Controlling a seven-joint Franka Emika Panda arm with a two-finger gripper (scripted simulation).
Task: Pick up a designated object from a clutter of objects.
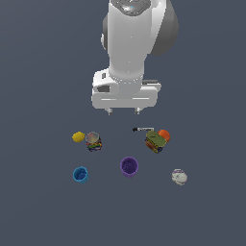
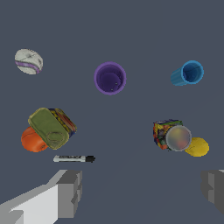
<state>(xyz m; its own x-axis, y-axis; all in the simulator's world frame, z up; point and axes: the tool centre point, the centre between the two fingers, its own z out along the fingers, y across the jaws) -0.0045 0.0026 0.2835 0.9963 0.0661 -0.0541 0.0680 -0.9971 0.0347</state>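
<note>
The small box (image 1: pixel 154 141) shows an olive-yellow top face and dark blue sides with red print. It lies at the exterior view's right, touching the orange ball (image 1: pixel 164 135). In the wrist view the box (image 2: pixel 51 127) leans against the ball (image 2: pixel 33 140). My gripper (image 1: pixel 124 111) hangs open and empty above the floor, behind the clutter and to the exterior view's left of the box. Its two grey fingers (image 2: pixel 70 192) stand wide apart in the wrist view, around nothing.
A black-and-white marker (image 1: pixel 142 129) lies just behind the box. A striped can (image 1: pixel 93 141) and a lemon (image 1: pixel 78 137) sit at the exterior view's left. A purple cup (image 1: pixel 129 166), a blue cup (image 1: pixel 80 174) and a whitish ball (image 1: pixel 179 177) are in front.
</note>
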